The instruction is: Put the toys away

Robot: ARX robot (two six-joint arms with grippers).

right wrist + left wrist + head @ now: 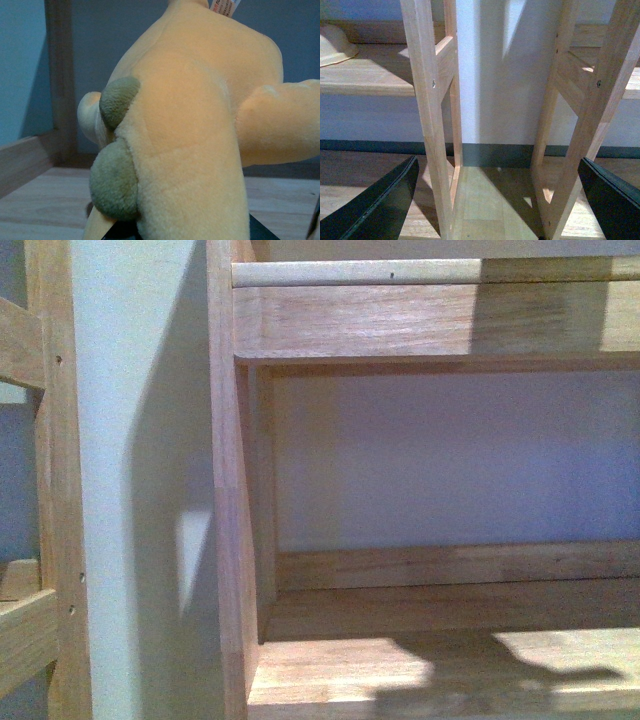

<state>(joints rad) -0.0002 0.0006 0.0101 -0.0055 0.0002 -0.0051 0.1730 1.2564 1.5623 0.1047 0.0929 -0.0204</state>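
Plush toy [190, 140] held over a wooden shelf [45, 205].
The right gripper's state I cannot tell; the left gripper [495, 200] is wide apart and holds nothing.

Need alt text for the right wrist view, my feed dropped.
An orange-yellow plush toy fills the frame, held close to the camera, with two dull brown-green patches on its side and a small tag at the top. Behind it are a wooden shelf board and a blue-grey wall.

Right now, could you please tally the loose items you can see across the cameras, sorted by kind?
Soft orange-yellow plush animal, in the right pincer: 1
Pale cream rounded hat on a wooden shelf: 1
Total: 2
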